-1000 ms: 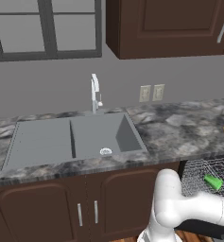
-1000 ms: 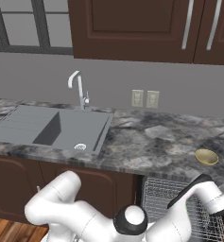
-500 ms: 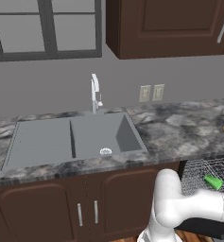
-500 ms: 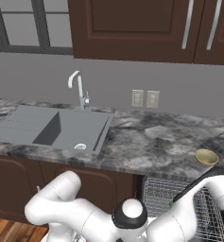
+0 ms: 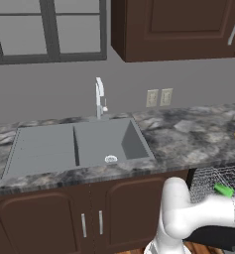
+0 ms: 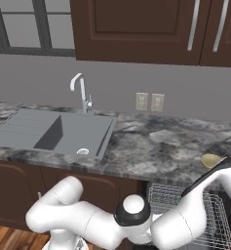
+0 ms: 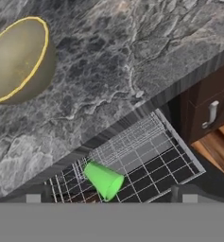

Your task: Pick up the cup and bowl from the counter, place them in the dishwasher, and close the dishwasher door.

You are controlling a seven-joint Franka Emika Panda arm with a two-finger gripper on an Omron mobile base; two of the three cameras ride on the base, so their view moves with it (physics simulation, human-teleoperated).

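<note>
Arm has lifted; bowl on counter beyond the hand.

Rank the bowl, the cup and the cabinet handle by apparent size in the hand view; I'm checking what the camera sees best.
1. bowl, cut off by the frame edge
2. cup, lying in the dishwasher rack
3. cabinet handle
Differing camera distance makes true sizes unsure.

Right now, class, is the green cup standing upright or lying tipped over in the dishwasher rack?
Tipped over. The cup lies on its side on the wire rack, its rim facing sideways.
</note>
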